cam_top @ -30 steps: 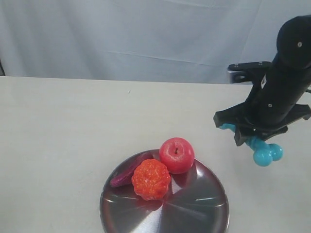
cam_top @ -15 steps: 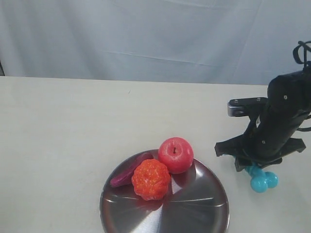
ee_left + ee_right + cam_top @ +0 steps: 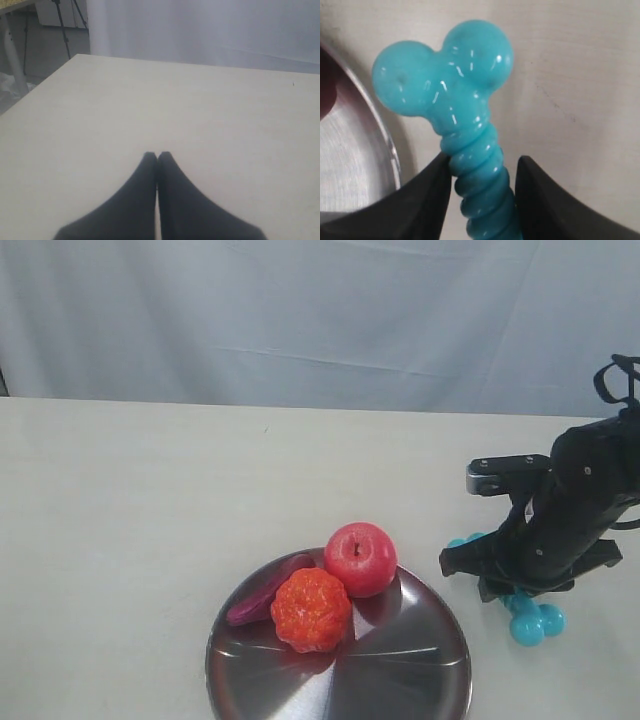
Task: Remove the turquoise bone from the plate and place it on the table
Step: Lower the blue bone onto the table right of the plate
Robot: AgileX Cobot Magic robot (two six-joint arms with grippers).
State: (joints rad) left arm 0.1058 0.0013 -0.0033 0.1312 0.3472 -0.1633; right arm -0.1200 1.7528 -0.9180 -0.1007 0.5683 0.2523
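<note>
The turquoise bone [image 3: 530, 622] lies low over the table [image 3: 150, 500], just right of the plate [image 3: 400, 670], with its knobbed end toward the front. My right gripper [image 3: 515, 592] is shut on its ribbed shaft. In the right wrist view the bone [image 3: 465, 100] sits between the two black fingers of the right gripper [image 3: 482, 162], pressed against one finger near the tip and meeting the other lower down, with the plate's rim [image 3: 350, 165] beside it. My left gripper [image 3: 157, 156] is shut and empty over bare tabletop [image 3: 225, 115].
A red apple [image 3: 362, 558], an orange ridged fruit [image 3: 311, 609] and a dark purple piece [image 3: 262, 595] rest on the plate's far-left part. A pale curtain [image 3: 300, 310] hangs behind the table's far edge.
My right arm has come down and slightly left with the bone, from well above the table to tabletop level beside the plate. The fruit and plate have stayed put.
</note>
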